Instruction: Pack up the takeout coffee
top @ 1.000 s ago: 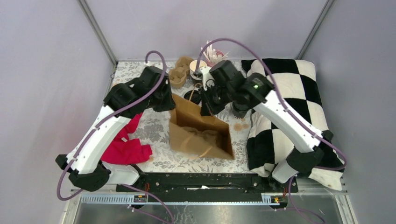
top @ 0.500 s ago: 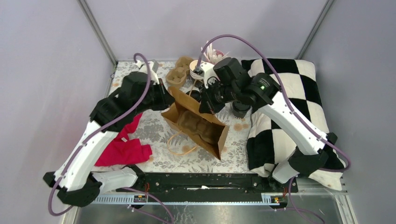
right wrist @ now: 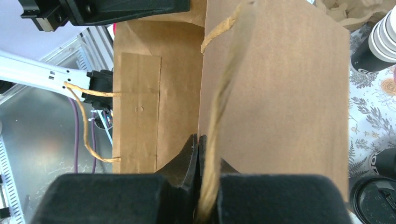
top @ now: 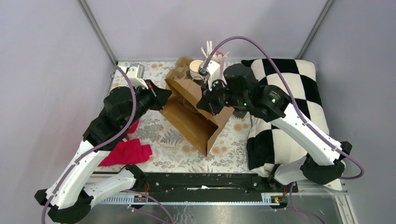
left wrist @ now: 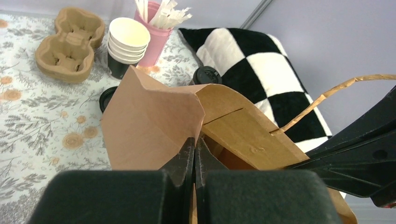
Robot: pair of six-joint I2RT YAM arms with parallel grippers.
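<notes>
Your left gripper [left wrist: 194, 141] is pinched tight on the rim of the paper bag [left wrist: 154, 126]; your right gripper [right wrist: 198, 138] clamps the adjoining wall. The takeout coffee [left wrist: 205, 74] sits upper centre, bottom hidden behind the bag, beside the pillow [left wrist: 252, 60].

Here's the left arm [top: 81, 161], long white shells capped by chunky black joints, and the right arm [top: 303, 133] wears exactly the same livery. A slim purple cable [top: 236, 37] loops along each one, and both are fixed to a black base rail [top: 201, 179] dotted with small screws. Up close, the left gripper [left wrist: 194, 142] and right gripper [right wrist: 197, 140] show matte black fingers tapering to thin wedge tips.
</notes>
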